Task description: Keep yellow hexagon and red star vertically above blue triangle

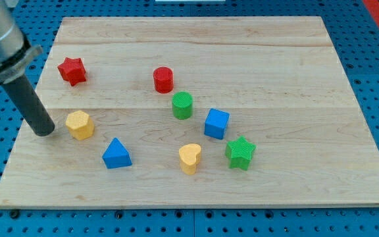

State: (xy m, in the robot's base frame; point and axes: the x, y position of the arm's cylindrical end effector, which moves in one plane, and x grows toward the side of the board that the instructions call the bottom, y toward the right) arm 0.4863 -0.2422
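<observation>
The yellow hexagon (79, 124) lies left of centre on the wooden board (275, 52). The red star (72, 70) sits near the board's top left. The blue triangle (116, 153) lies to the lower right of the hexagon. My tip (45, 131) rests on the board just left of the yellow hexagon, a small gap between them, and well left of the blue triangle.
A red cylinder (163, 79), green cylinder (182, 105), blue cube (216, 123), green star (240, 153) and yellow heart (189, 158) run diagonally across the board's middle. Blue pegboard surrounds the board.
</observation>
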